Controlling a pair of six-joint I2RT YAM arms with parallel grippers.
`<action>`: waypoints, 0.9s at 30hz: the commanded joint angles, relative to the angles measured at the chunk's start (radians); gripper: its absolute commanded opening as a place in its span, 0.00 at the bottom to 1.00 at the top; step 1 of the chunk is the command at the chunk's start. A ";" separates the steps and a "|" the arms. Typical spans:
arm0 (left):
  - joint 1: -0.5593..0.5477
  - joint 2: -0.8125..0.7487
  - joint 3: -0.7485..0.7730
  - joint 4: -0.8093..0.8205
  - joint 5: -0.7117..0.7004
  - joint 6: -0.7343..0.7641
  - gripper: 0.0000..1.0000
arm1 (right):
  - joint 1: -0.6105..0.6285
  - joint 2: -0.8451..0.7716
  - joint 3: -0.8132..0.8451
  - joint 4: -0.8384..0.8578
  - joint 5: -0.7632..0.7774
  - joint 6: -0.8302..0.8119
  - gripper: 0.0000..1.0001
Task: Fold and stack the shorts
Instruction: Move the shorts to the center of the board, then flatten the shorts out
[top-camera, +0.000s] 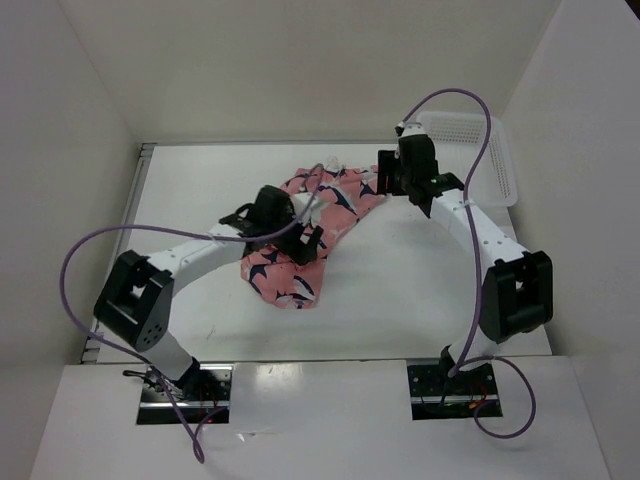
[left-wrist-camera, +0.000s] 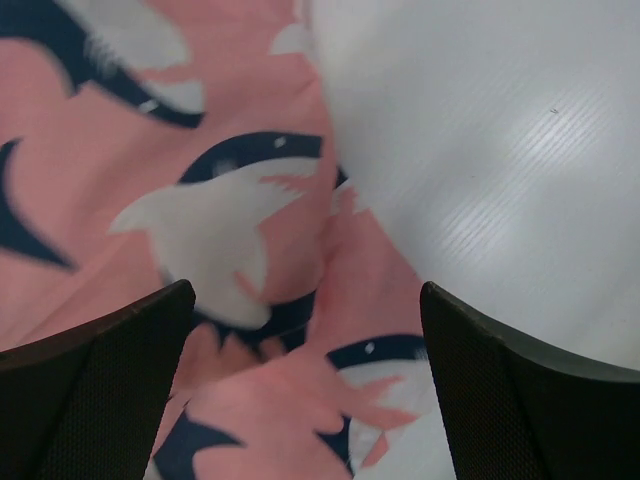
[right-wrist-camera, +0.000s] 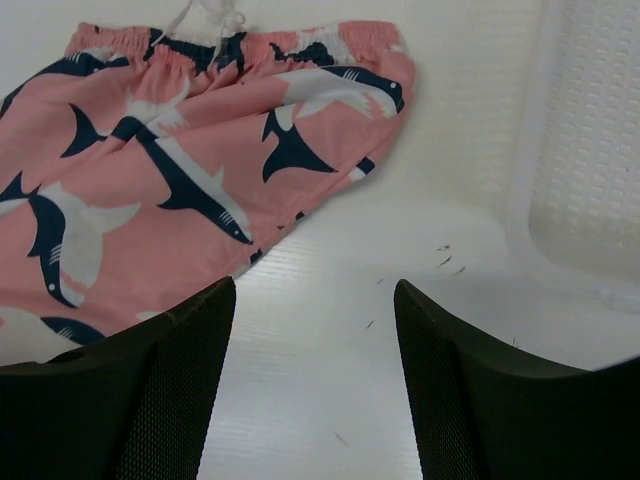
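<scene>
One pair of shorts (top-camera: 285, 272) lay rumpled mid-tabletop (top-camera: 400, 290). Left gripper (left-wrist-camera: 305, 330), jaws apart, stood over a cloth edge. Right gripper (right-wrist-camera: 312, 300), jaws apart, stood over bare surface beside the waistband, near the basket (right-wrist-camera: 590, 150). Advised: pinch opposite edges and draw flat before folding. Middle of the cloth was hidden under the left arm; layering unclear.

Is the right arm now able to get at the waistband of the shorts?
Probably yes. The right gripper is open, close to the shorts, and only bare table lies between it and the waistband. The basket stands aside, not in the way.
</scene>
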 joint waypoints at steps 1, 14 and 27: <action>-0.093 0.090 0.059 0.038 -0.178 0.004 1.00 | -0.039 0.057 0.055 0.070 -0.026 0.000 0.70; -0.093 0.199 -0.001 0.032 -0.338 0.004 0.22 | -0.073 0.194 0.098 0.129 -0.093 0.024 0.70; 0.058 -0.274 -0.161 -0.382 -0.119 0.004 0.00 | -0.042 0.330 0.124 0.014 -0.091 0.294 0.71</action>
